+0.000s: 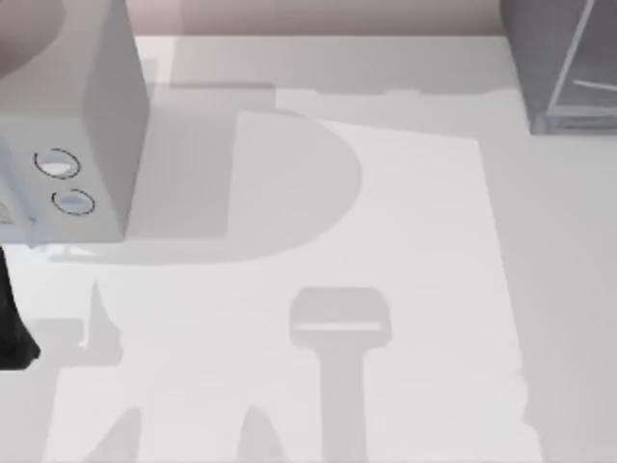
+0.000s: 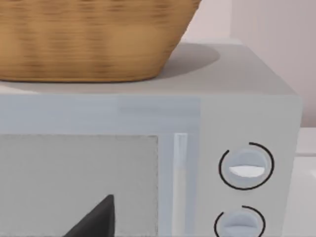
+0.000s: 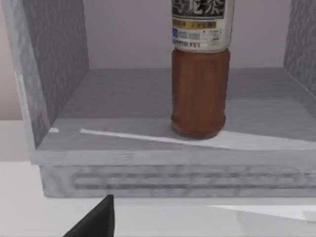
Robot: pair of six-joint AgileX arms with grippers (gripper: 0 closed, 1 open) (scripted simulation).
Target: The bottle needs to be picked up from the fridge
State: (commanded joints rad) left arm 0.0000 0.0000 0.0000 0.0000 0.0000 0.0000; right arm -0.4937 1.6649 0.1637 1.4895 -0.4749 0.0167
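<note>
Right wrist view is looking into the open fridge (image 3: 59, 123), where the bottle (image 3: 200, 84) is standing upright on the grey shelf, right of centre in the frame, its brown body and printed label showing. Nothing is touching it. The right gripper (image 3: 94, 222) is showing as a dark fingertip at the lower left; whether its fingers are spread or pressed together I cannot tell. This looks like the approach step: next, the gripper needs to line up with the bottle and reach in. The left arm is sitting parked facing the microwave (image 2: 197, 123), a wicker basket (image 2: 89, 39) on top.
</note>
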